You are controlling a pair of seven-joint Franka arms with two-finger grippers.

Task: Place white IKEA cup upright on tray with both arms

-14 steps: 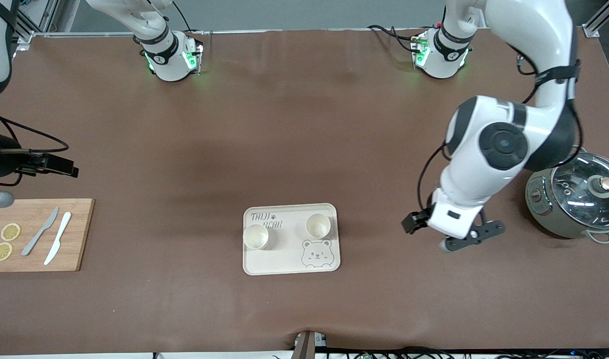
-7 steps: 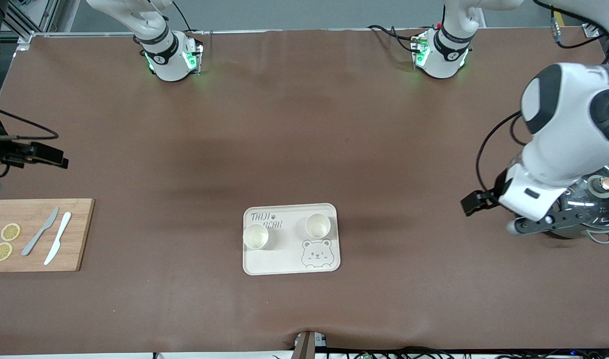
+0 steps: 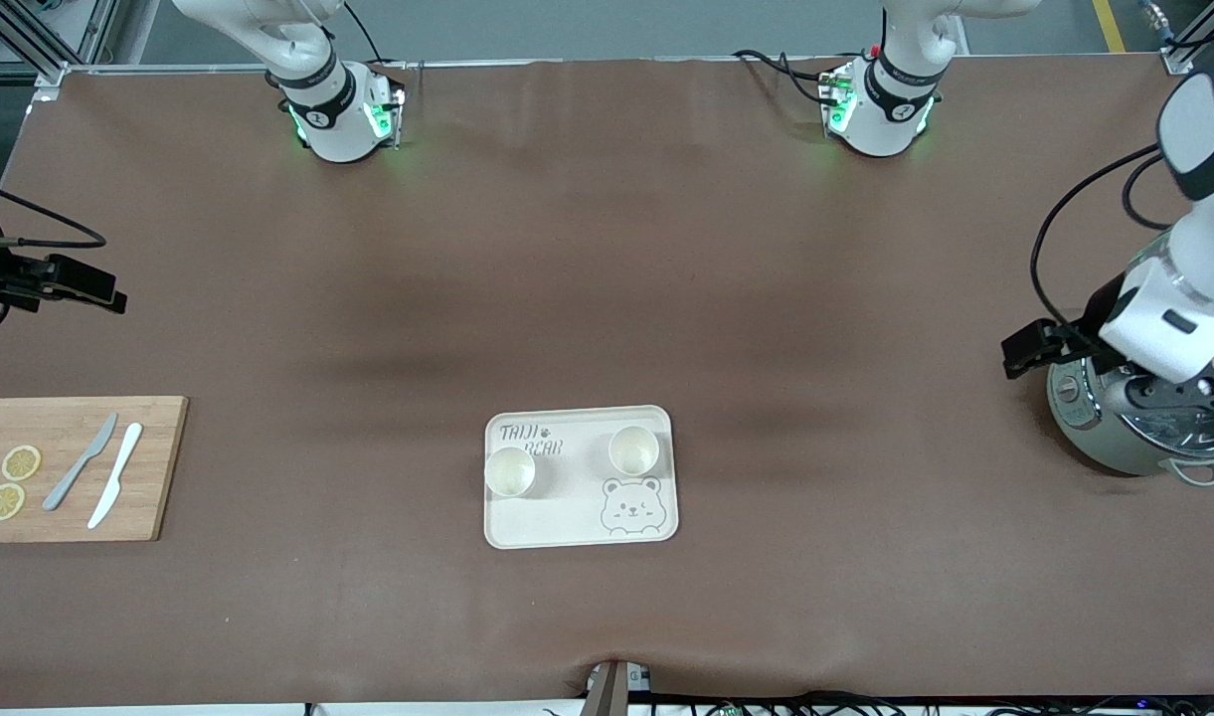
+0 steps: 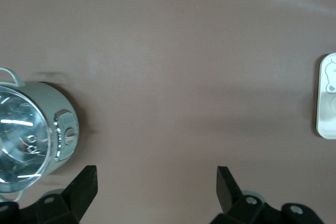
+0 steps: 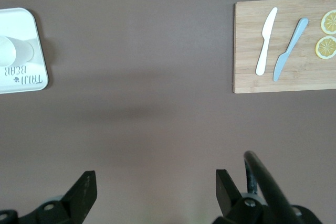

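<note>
Cups: two white cups, upright on the tray, mid-tabletop.
Tray: cream, bear-face drawing.
Left gripper: wide, empty, over pot.
Right gripper: wide, empty, over bare tabletop near cutting board.

tabletop: matt brown cloth-like cover, faint creases | tray: smooth matt cream plastic | two cups: matt off-white | cutting board: pale wood, visible grain | pot: smooth pale grey-green body, glossy glass lid | knives: matt grey and white plastic look
</note>
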